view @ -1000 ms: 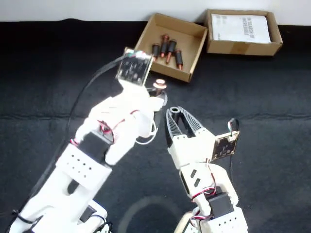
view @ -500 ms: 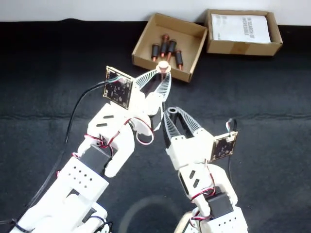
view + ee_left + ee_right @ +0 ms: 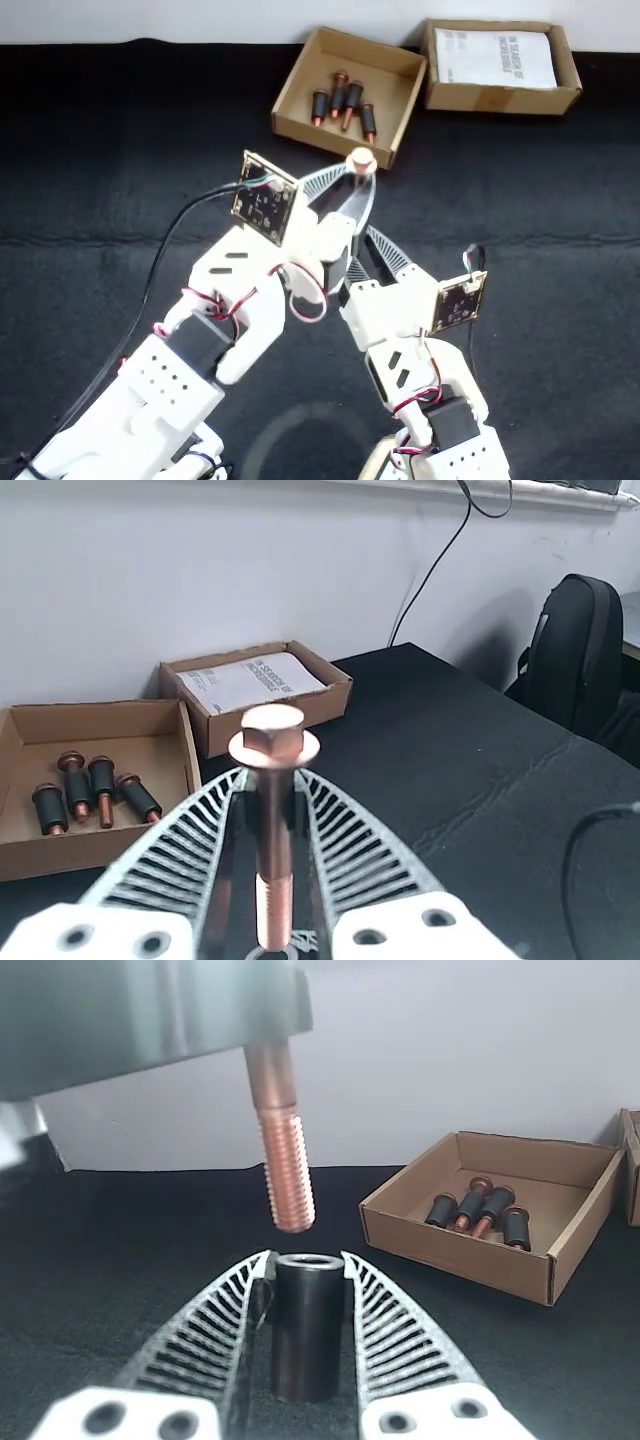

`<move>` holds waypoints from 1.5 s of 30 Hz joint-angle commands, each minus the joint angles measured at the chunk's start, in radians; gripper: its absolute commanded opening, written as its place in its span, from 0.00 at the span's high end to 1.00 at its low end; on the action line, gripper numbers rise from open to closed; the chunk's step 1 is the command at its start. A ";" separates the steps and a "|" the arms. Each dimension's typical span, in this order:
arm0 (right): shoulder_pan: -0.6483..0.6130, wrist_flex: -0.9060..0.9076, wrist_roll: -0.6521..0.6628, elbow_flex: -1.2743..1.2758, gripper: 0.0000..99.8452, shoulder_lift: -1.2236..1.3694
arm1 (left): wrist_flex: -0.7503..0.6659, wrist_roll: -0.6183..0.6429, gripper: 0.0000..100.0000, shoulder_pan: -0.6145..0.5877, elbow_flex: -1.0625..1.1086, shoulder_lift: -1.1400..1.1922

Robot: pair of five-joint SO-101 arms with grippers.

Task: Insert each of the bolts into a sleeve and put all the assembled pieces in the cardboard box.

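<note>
Nearest you, your right gripper [image 3: 305, 1260] is closed partway around the black sleeve [image 3: 308, 1330]. It holds the sleeve upright between its ribbed fingers [image 3: 215, 1330], with the open mouth facing up. Just above that mouth hangs the threaded end of the copper bolt [image 3: 283, 1150]. There is a visible gap between the two, so the bolt is not yet in the sleeve. Your left gripper [image 3: 270, 775] has the bolt, with both fingers pressed against the shank and the flanged hex head standing clear above the fingertips. In the high view the left arm crosses over the right arm, and the bolt head sits just in front of the near corner of the cardboard box [image 3: 395, 95]. That box rests on the black table [image 3: 100, 150] beyond both grippers. Four assembled pieces [image 3: 343, 103] lie in it side by side, each a copper bolt in a dark sleeve. Beside it, farther toward the right arm's side and close to the wall, stands a second cardboard box [image 3: 500, 98] holding a white printed booklet [image 3: 497, 57]. A pale wall [image 3: 150, 570] rises behind the table's far edge.
</note>
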 commanded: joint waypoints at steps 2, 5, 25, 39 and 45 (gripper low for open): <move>-0.001 -0.022 0.011 0.134 0.99 -0.025 | 0.052 -0.002 0.99 0.016 -0.045 -0.053; -0.001 -0.022 0.011 0.134 0.99 -0.025 | 0.051 -0.002 0.99 0.013 -0.010 -0.067; -0.002 -0.019 0.011 0.134 0.99 -0.025 | -0.069 -0.009 0.99 -0.036 -0.004 0.018; 0.001 -0.024 0.043 0.134 0.99 -0.025 | -0.043 0.000 0.99 0.008 0.010 0.041; 0.001 -0.024 0.043 0.134 0.99 -0.025 | 0.091 0.167 0.99 0.074 0.068 0.035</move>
